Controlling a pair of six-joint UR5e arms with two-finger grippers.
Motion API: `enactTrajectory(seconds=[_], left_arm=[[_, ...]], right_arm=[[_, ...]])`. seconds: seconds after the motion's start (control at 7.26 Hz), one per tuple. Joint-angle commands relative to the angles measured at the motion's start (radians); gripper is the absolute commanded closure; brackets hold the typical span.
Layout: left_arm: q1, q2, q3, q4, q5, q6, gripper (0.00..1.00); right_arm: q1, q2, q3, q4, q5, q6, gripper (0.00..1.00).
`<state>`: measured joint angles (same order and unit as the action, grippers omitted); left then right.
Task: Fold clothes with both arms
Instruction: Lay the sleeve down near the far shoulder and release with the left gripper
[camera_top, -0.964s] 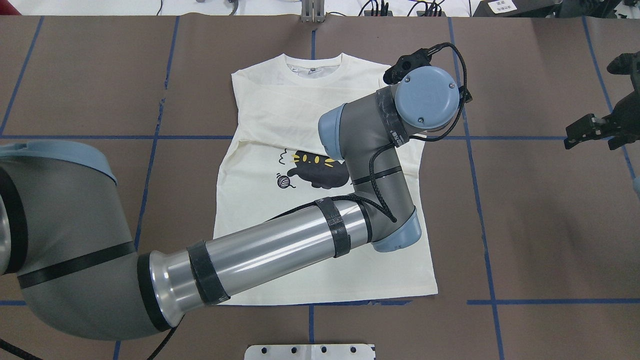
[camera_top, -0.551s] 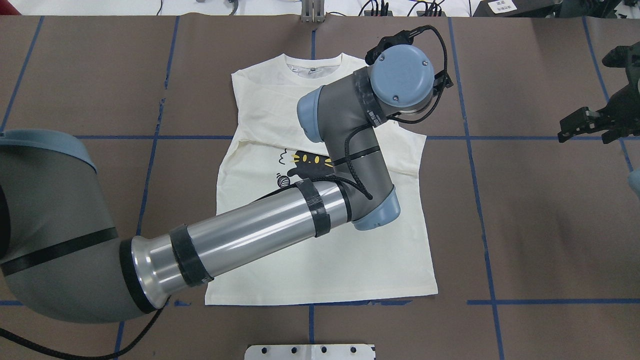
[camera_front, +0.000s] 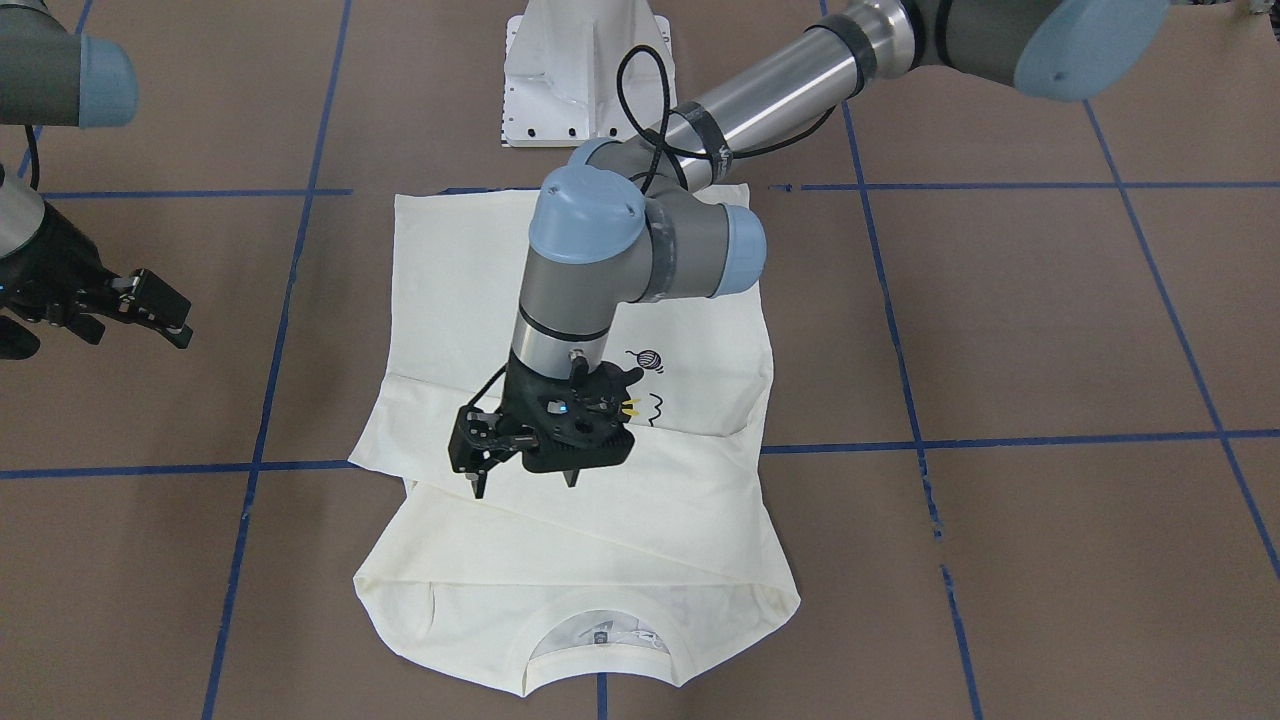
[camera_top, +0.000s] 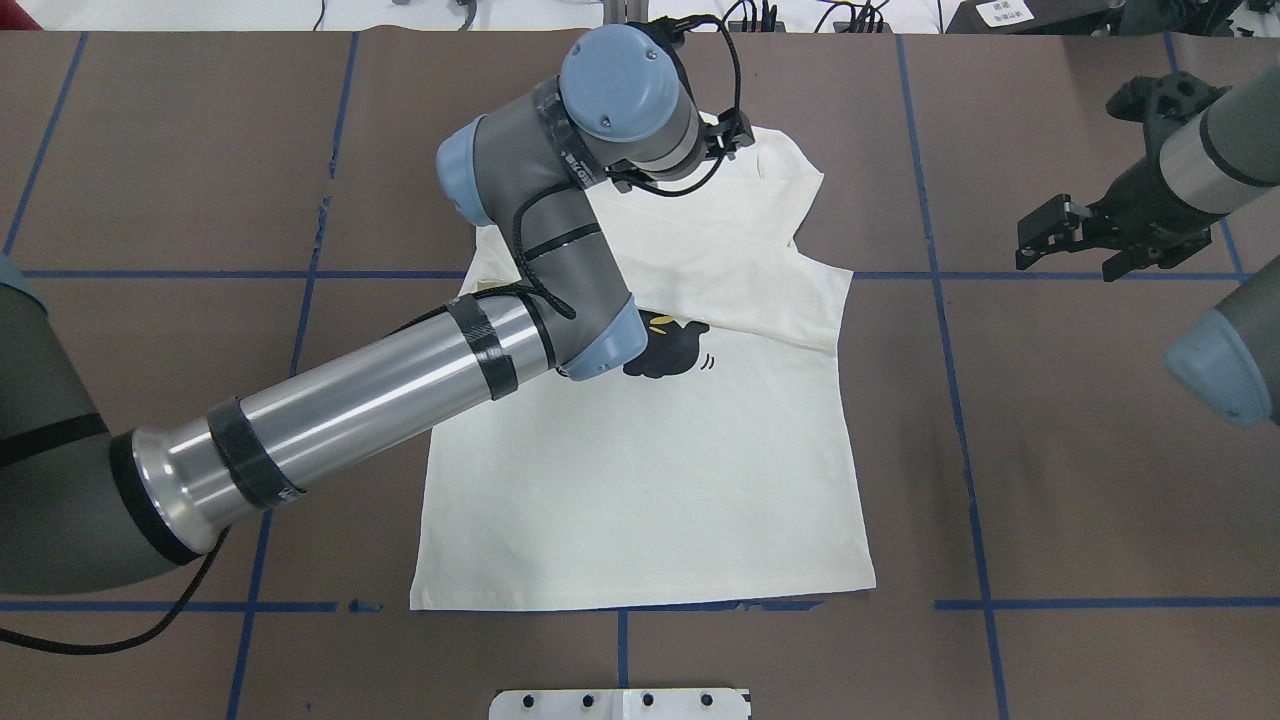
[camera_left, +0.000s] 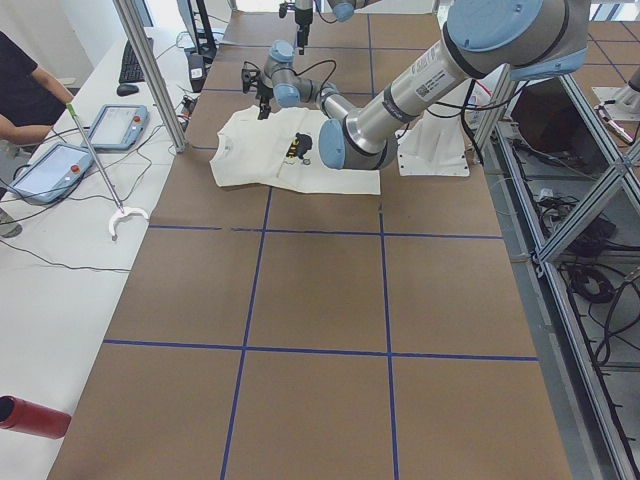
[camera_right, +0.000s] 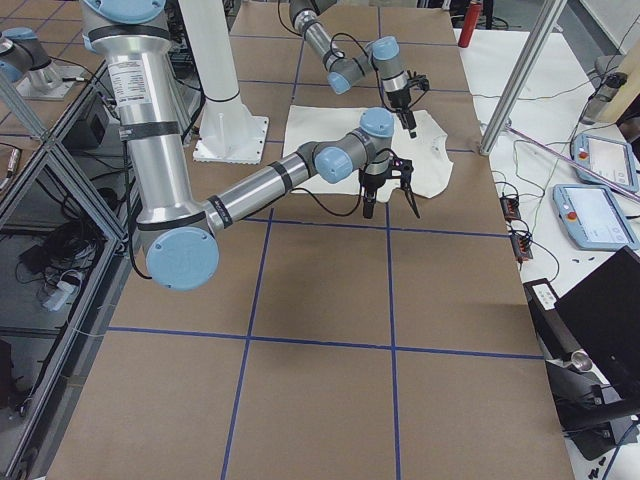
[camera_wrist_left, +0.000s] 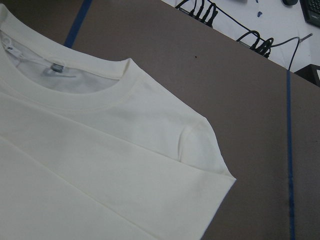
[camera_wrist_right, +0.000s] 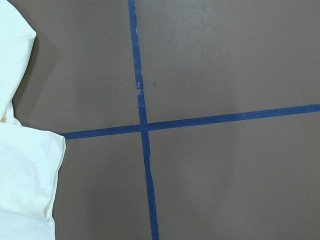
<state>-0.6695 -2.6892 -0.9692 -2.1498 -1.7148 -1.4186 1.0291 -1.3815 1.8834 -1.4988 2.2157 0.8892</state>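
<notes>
With both sleeves already laid in across the chest, the shirt (camera_top: 640, 480) lies flat in the middle of the worktop (camera_top: 1050, 450), print side up, collar (camera_front: 600, 640) on the far edge from the robot and hem toward its base. The folded sleeves cover the top of the cat print (camera_top: 670, 350). I read this as the gap between the sleeve folds and the crosswise fold that brings the two ends of the shirt together. My left claw (camera_front: 523, 487) hangs fingers-down over the upper chest, spread and holding nothing. It is well clear of the cloth. Its wrist camera looks down on the collar and one shoulder corner (camera_wrist_left: 210, 165). My right claw (camera_top: 1072, 245) hovers well off the garment above the bare worktop near a blue tape line (camera_top: 1000, 275), also parted and empty. For the next move I'd bring the right arm in to the shoulder on its side and set the left over the opposite shoulder. Each claw must pinch every layer there, folded sleeve included. Then both should rise and travel toward the hem at the same pace, so the fold line stays straight and the sleeves don't slip out.
</notes>
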Motion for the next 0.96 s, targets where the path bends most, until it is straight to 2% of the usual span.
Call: enactTrajectory(seconds=[0.0, 0.14, 0.28, 0.41, 0.83], left_arm=[[-0.057, 0.067, -0.003, 0.013, 0.006, 0.061, 0.01], [-0.080, 0.089, 0.001, 0.037, 0.045, 0.078, 0.01], [-0.087, 0.094, 0.006, 0.091, 0.141, 0.134, 0.01], [-0.097, 0.103, 0.007, 0.126, 0.159, 0.182, 0.01], [-0.099, 0.172, 0.038, 0.108, 0.188, 0.198, 0.01]], right_arm=[[-0.012, 0.015, -0.001, -0.001, -0.001, 0.017, 0.00], [-0.012, 0.015, -0.003, -0.001, -0.001, 0.016, 0.00], [-0.012, 0.016, -0.004, -0.001, 0.001, 0.016, 0.00], [-0.015, 0.016, -0.006, -0.001, 0.001, 0.017, 0.00], [-0.017, 0.018, -0.006, -0.001, 0.001, 0.017, 0.00]])
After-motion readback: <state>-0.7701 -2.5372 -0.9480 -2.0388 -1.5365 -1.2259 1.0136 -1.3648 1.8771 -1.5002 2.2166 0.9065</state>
